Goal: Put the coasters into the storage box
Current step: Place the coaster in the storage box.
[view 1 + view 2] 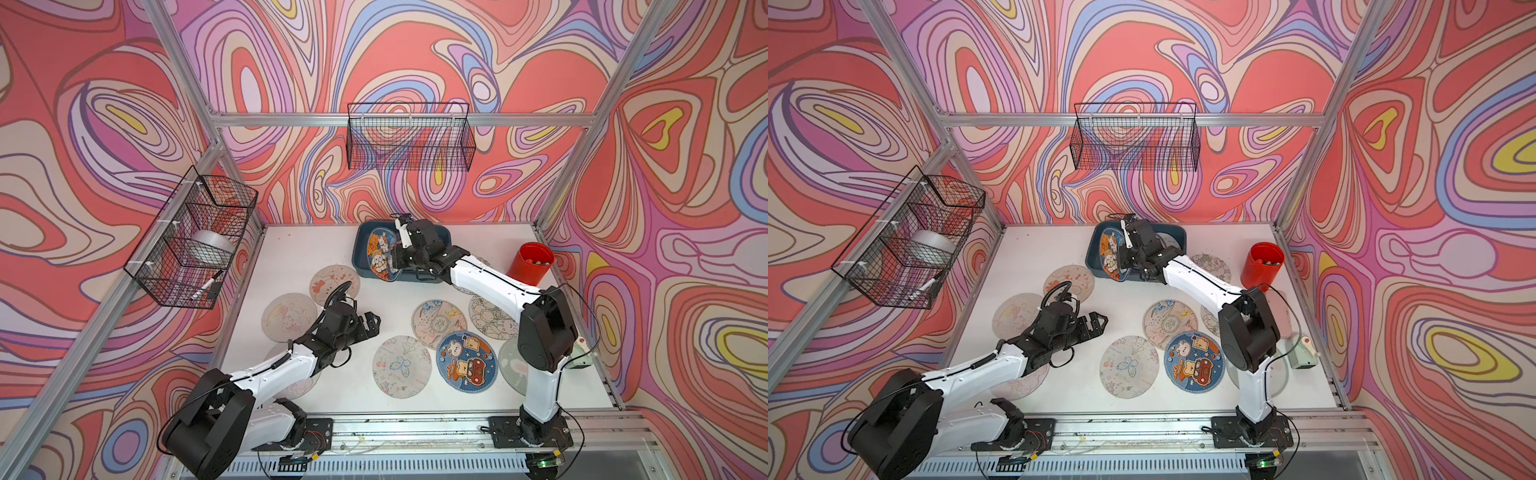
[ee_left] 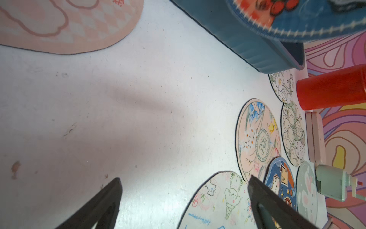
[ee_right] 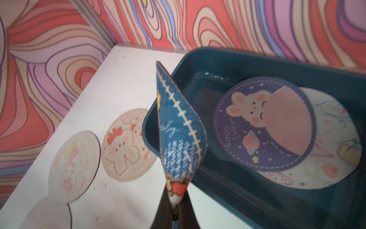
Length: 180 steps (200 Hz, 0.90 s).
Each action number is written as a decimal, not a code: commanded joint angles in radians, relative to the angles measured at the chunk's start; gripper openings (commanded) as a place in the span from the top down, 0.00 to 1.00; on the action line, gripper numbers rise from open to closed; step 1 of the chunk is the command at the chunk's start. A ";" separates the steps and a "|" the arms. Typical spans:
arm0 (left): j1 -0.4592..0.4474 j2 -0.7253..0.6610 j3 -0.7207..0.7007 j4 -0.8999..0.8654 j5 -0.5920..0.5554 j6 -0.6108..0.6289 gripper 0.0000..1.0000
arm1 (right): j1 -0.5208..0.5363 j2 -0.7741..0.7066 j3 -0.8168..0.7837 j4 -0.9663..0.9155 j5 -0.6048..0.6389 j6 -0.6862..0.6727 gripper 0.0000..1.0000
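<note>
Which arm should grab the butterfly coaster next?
Left, probably. The left gripper is open, empty and close to the butterfly coaster. The right gripper is shut on a blue coaster at the edge of the box.

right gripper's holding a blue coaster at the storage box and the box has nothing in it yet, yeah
Not quite. The right gripper does hold the blue coaster at the storage box, but the box is not empty: the right wrist view shows a purple rabbit coaster lying on a pale coaster inside it.
</note>
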 commanded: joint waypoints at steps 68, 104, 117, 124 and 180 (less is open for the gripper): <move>0.004 0.050 0.058 0.047 0.053 0.028 0.00 | -0.081 0.200 0.148 0.099 0.051 0.027 1.00; 0.004 0.056 0.058 0.041 0.047 0.030 0.00 | -0.112 0.260 0.151 0.106 0.058 0.073 1.00; 0.004 0.059 0.058 0.040 0.045 0.030 0.00 | -0.126 0.284 0.150 0.093 0.100 0.095 1.00; 0.003 0.060 0.058 0.040 0.045 0.028 0.00 | -0.133 0.298 0.152 0.084 0.126 0.109 1.00; 0.004 0.079 0.075 0.036 0.045 0.022 0.00 | -0.173 0.409 0.213 0.005 0.164 0.130 0.90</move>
